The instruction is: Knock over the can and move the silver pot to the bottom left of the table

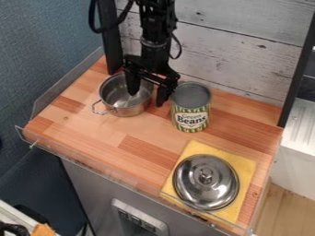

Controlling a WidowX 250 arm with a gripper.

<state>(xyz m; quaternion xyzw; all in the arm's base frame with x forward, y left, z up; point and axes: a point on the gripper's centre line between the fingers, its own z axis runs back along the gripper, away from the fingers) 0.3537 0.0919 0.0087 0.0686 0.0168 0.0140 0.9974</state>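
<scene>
My black gripper (146, 93) hangs at the upper middle of the table, open over the right wall of the silver pot (128, 111). One finger is over the pot's inside, and the other is outside it, between pot and can. The pot stands upright near the back left, a wire handle towards the lower left. To its right the green-and-yellow striped can (191, 115) stands upright, close to the outer finger; I cannot tell if they touch.
A silver lid (203, 193) lies on a yellow cloth (244, 168) at the front right of the wooden table (98, 133). A low clear rim runs along the left and front edges. A white plank wall (240, 50) stands behind.
</scene>
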